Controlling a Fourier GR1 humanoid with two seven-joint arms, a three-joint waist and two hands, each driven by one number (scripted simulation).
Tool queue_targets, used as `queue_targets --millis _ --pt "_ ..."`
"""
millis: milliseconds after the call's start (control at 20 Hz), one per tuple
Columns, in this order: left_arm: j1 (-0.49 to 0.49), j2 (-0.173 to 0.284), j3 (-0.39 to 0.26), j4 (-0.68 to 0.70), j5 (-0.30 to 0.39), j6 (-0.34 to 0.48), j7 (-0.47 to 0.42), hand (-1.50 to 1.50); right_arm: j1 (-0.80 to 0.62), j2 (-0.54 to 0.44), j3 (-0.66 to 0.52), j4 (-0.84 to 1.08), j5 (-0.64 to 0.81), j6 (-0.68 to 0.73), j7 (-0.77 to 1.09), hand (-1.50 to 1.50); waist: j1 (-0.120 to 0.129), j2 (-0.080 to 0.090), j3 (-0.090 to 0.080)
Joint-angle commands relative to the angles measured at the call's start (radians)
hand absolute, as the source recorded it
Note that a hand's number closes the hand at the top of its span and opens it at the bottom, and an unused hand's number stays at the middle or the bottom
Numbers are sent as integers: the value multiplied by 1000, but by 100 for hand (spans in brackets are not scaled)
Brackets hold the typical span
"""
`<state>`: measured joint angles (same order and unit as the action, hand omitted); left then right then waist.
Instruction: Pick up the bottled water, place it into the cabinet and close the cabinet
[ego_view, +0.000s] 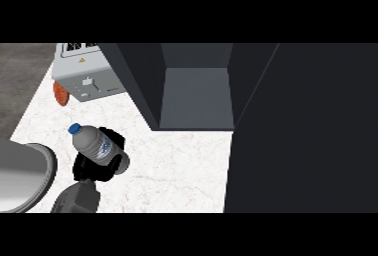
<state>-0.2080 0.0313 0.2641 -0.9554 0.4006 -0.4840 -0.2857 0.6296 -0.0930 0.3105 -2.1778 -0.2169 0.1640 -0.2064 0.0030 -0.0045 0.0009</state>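
Note:
A clear water bottle (94, 144) with a blue cap and a blue label is held tilted, its cap pointing up and to the left, above the white marble counter (177, 170). My left hand (96, 167) is curled round its lower half, with the grey forearm coming in from the lower left. The dark cabinet (196, 100) stands open at the top centre, its grey shelf bare. Its open door (303, 130) fills the right side as a large dark panel. My right hand is not seen.
A grey toaster (87, 75) sits at the back left, with a round orange-brown item (60, 93) beside it. A large grey rounded object (22, 175) lies at the left edge. Dark floor shows beyond the counter's upper left corner.

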Motion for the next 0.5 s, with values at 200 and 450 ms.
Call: queue_targets --millis 200,450 --pt "-28 -31 -193 -279 53 257 123 150 -75 20 12 59 2 -21 19 -150 -3 2 0" --pt "-91 -31 -352 -290 49 443 92 150 -47 8 23 96 13 3 -54 -150 -12 3 -1"
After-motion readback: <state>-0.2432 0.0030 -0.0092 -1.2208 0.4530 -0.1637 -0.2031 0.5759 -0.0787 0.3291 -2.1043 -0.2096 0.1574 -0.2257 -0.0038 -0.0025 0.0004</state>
